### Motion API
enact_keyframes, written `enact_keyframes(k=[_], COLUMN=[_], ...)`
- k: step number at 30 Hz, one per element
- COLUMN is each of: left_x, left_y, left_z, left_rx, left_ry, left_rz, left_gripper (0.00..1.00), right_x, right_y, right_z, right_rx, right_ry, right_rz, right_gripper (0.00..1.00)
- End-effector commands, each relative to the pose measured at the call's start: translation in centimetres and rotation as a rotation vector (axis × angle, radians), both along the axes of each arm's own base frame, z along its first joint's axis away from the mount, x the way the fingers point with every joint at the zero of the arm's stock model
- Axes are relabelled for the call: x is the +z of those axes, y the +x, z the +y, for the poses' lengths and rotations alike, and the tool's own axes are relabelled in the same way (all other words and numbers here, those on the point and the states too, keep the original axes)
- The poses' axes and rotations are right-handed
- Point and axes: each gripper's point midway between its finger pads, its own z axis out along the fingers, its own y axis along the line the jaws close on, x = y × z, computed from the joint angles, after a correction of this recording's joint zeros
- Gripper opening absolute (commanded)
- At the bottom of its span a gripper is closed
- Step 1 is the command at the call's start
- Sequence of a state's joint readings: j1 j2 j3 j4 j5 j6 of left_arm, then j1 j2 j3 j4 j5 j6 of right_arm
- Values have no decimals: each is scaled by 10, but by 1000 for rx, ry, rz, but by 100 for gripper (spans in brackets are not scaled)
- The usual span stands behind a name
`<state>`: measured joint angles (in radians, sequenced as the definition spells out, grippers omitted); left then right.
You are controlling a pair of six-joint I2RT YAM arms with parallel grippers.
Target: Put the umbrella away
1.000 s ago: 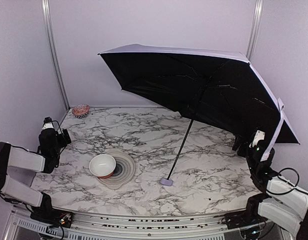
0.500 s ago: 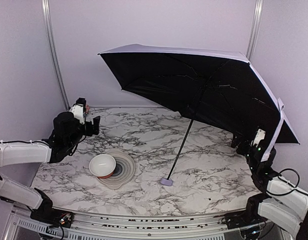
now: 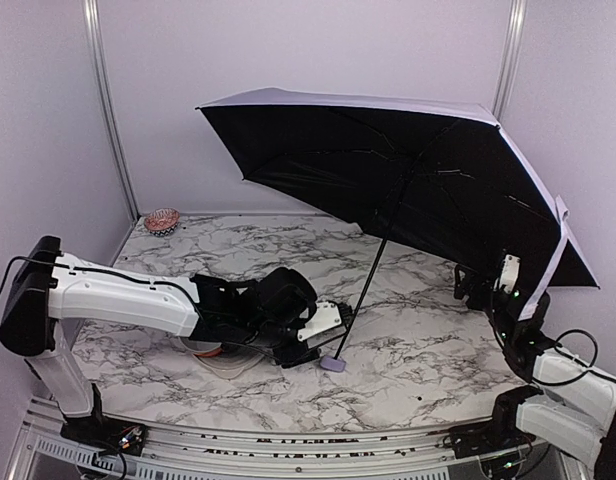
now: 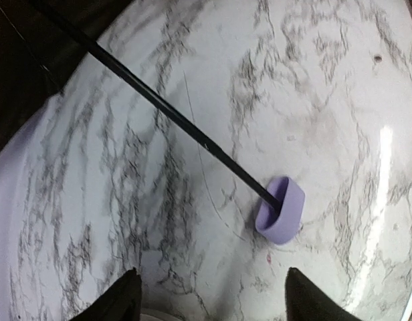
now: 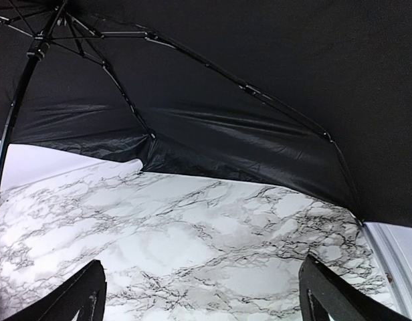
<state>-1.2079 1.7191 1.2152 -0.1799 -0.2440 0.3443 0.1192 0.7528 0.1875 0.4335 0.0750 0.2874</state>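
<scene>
Two grippers are in view, and neither has hold of anything. The umbrella (image 3: 408, 190) stands open on the marble table (image 3: 428, 345). Its lavender handle (image 4: 281, 208) rests on the surface near the middle of the near side. Its thin black shaft (image 3: 364, 292) leans up and to the right, into the black underside of the canopy, which hangs over the far right of the table.

The left arm stretches low across the table from the left. The left gripper (image 3: 321, 338) sits just left of the handle, not touching it. In the left wrist view its two fingers (image 4: 126, 299) stand apart with only bare marble between them.

The right gripper (image 3: 480, 284) is at the right edge of the table, under the low rim of the canopy. Its jaws are spread wide and empty, pointing at the lining and ribs.

A pale bowl (image 3: 210, 349) shows partly beneath the left arm. A small pinkish dish (image 3: 162, 219) sits in the far left corner.
</scene>
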Motion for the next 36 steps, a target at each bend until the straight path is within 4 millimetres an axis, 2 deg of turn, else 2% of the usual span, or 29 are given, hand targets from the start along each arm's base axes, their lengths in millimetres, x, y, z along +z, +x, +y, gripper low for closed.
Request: enact_keyframes(k=[1,2,4,6,7,9,13,17,26,36], left_x=[-45,-52,-68,-83,-89,-97,-102,-115,-133,-138], left_y=[-18,-23,-30,-33,-33,-33,-32,-28,7,43], left_z=[39,41,46,53,55,60,68,91,124,180], left_rx=[30,26,25,30,35,51,87,153,372,610], left_ry=[221,238,279,325,345,374,374,420,449,500], left_rz=[174,207,257,283,289,304,347,372,405,402], left_gripper=[62,53,26,4,0,0,0,0,0,0], right_x=[23,23,23,23,23,23,25,25,25,25], right_y=[4,4,3,3,3,2,1,1,2,2], right_z=[6,6,6,5,5,5,4,3,2,-2], right_rx=[38,39,36,35,34,34,27,19,13,-7], right_ry=[3,3,4,3,3,3,1,-1,-1,-3], right_rz=[-53,-54,-57,-58,-58,-58,-62,-63,-58,-68], right_gripper=[97,97,97,96,96,96,96,96,96,96])
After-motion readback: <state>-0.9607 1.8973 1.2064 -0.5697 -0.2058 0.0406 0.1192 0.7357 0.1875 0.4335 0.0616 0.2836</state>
